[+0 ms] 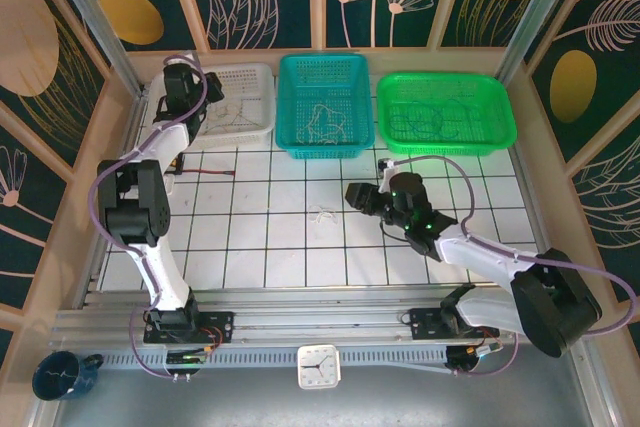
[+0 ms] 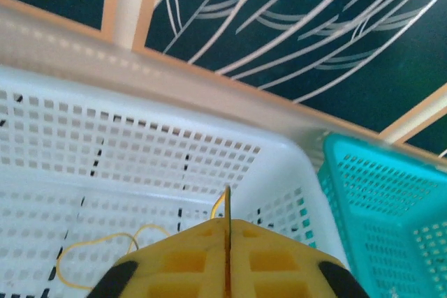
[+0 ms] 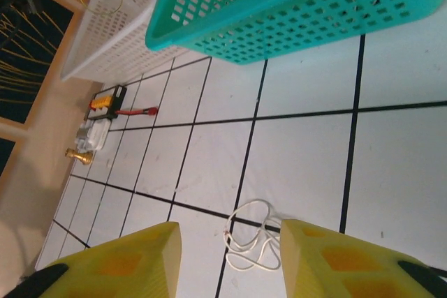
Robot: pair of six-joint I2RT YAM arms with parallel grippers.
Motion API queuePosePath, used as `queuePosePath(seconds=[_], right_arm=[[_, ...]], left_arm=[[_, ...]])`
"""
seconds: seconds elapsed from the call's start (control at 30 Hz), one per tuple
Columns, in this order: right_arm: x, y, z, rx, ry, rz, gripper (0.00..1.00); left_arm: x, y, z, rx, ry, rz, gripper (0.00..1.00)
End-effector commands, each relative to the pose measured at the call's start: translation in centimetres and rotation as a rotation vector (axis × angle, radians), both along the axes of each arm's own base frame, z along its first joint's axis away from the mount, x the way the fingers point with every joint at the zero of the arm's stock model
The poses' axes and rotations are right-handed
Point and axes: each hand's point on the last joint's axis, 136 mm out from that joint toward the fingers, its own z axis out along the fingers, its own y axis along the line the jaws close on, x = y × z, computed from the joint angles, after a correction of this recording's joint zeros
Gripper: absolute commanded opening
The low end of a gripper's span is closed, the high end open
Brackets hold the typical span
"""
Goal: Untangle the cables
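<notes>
Here's the right gripper (image 3: 229, 242), yellow fingers spread wide, and between them we spot a small whitish loop of the cables (image 3: 250, 243) lying on the tiled table (image 3: 307, 165), below the teal basket (image 3: 279, 12). Over the white basket (image 2: 140, 144), the left gripper (image 2: 227, 225) has its fingers pressed flat together. A thin sliver (image 2: 227, 200) pokes from the seam, and we cannot tell what it is, while a yellow wire (image 2: 105, 237) runs half hidden behind the fingers.
</notes>
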Motion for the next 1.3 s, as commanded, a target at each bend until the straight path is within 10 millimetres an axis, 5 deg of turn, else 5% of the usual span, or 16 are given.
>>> queuePosePath(seconds=[0.0,0.2,0.37,0.53,0.7,0.9,1.0,1.17,1.27], right_arm=[[-0.4,1.1,-0.4,-0.039,-0.002,0.062,0.47],[-0.8,2.4,-1.2,-0.096,-0.006,0.13,0.55],[-1.1,2.7,-3.2,-0.159,0.022,0.179,0.59],[-1.7,3.0,-5.3,-0.19,0.06,0.214,0.6],[-2.2,3.8,-7.3,-0.214,0.1,0.248,0.58],[-2.5,4.5,-9.5,-0.245,0.14,0.269,0.52],[-2.0,4.6,-10.0,-0.258,0.136,0.26,0.43],[-1.1,5.2,-9.4,-0.264,0.109,0.264,0.0],[-0.8,5.2,-7.1,-0.251,0.064,0.259,0.0]], left_arm=[[0.1,-0.4,0.4,0.017,-0.001,-0.028,0.33],[-0.5,-1.4,3.8,-0.002,-0.048,-0.084,0.99],[-2.2,-4.1,7.4,-0.126,-0.075,-0.209,0.99],[-7.1,-8.2,9.4,-0.227,-0.105,-0.328,0.99],[-12.0,-11.4,8.8,-0.294,-0.106,-0.393,0.99],[-16.1,-12.2,7.9,-0.386,-0.118,-0.416,0.99],[-17.4,-12.3,7.5,-0.4,-0.115,-0.425,0.99],[-19.1,-13.4,5.4,-0.409,-0.069,-0.479,0.99],[-20.6,-14.9,3.5,-0.417,-0.029,-0.527,0.99]])
